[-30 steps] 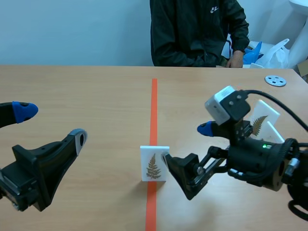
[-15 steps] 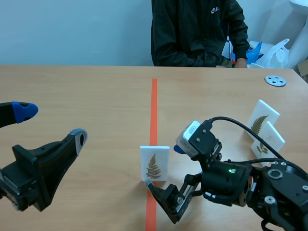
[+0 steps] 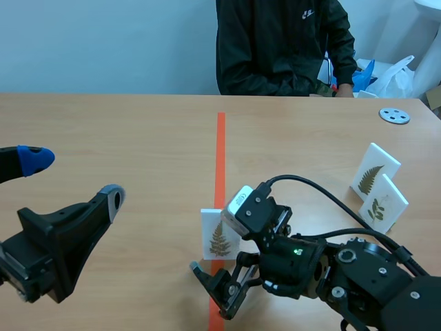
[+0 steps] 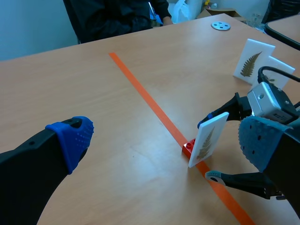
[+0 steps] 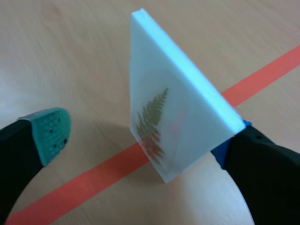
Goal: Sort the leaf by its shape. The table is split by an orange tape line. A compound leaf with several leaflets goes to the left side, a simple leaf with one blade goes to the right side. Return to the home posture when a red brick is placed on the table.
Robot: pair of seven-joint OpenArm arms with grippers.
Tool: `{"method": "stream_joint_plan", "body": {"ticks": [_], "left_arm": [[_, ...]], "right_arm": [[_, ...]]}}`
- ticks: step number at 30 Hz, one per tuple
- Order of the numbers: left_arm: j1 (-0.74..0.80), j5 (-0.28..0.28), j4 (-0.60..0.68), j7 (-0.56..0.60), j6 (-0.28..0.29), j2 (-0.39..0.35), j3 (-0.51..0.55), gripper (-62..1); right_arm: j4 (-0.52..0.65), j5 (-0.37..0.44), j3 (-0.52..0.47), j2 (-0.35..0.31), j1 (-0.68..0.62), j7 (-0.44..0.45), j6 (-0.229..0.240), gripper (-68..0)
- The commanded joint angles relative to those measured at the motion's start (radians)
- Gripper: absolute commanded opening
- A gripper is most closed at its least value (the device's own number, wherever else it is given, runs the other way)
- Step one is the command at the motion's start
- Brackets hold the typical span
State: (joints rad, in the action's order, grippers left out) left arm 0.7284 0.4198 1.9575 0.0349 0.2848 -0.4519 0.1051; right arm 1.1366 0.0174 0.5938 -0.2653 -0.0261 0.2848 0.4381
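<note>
One wooden table (image 3: 138,138), divided by one orange tape line (image 3: 221,152), carries everything shown. One person (image 3: 275,48) in a dark jacket sits at its far edge. Two black arms enter from the near edge. The left gripper (image 3: 71,178) hangs over the near left corner with its fingers spread wide and nothing between them. The right gripper (image 5: 136,140), reaching in from the right to the tape line, is also spread, its fingers straddling the fern card (image 3: 220,234). Three white leaf cards are present. The fern card stands upright on the tape line toward the near edge. The two other leaf cards stand overlapping toward the right edge, a rear card (image 3: 375,171) and a front card (image 3: 383,204). One grey disc (image 3: 394,115) lies near the far right corner. The scene view alone shows the person's hand (image 3: 341,88) and a white bag (image 3: 400,72) beyond the far right corner; there the right arm's camera housing covers the fern card's right edge. The left wrist view alone shows one small red piece (image 4: 189,148) at the fern card's foot, on the tape. The right wrist view alone shows the grip in detail. The grey-green pad (image 5: 49,133) stands clear of the printed face with bare table between. The blue pad (image 5: 224,151) sits right at the card's lower back corner; contact there cannot be confirmed.
</note>
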Motion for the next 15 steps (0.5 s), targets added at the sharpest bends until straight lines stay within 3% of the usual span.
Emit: {"method": "stream_joint_plan", "body": {"ticks": [1, 8, 12, 15], "left_arm": [[0.000, 0.006, 0.012, 0.017, 0.002, 0.000, 0.005, 1.4], [0.000, 0.006, 0.012, 0.018, 0.002, 0.000, 0.005, 1.4], [0.000, 0.006, 0.012, 0.018, 0.002, 0.000, 0.005, 1.4], [0.000, 0.006, 0.012, 0.018, 0.002, 0.000, 0.005, 1.4]], "right_arm": [[0.016, 0.008, 0.000, -0.003, 0.015, 0.016, -0.009, -18.5], [0.016, 0.008, 0.002, -0.003, 0.014, 0.011, -0.012, -39.9], [0.016, 0.008, 0.002, -0.003, 0.014, 0.009, -0.012, -44.5], [0.016, 0.008, 0.002, -0.003, 0.014, 0.009, -0.012, -51.9]]}}
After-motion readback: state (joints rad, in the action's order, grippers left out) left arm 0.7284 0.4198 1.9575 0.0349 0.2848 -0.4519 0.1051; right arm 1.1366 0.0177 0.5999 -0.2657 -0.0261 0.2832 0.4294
